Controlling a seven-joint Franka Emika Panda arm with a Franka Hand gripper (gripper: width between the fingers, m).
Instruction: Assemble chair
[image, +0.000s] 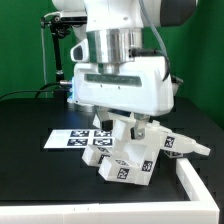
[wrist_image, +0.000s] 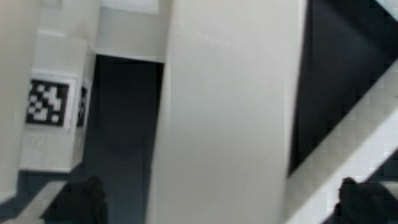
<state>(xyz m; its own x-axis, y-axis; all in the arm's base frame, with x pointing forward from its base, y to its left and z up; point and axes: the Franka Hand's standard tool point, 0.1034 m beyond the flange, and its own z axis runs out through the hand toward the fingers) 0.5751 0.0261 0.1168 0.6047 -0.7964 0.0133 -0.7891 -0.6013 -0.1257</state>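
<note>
The hand (image: 113, 124) hangs open over tilted chair parts (image: 128, 160) directly beneath; any brush from its fingers could topple them onto the surface (image: 30, 115).

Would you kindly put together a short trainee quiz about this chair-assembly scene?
1. True or false: the gripper stands over the chair parts with its jaws open.
2. In the exterior view, on which side of the chair parts does the marker board mostly lie? A) the exterior view's left B) the exterior view's right C) stacked on top of them
3. What colour is the table?
Key: 1 true; 2 A; 3 black.
</note>
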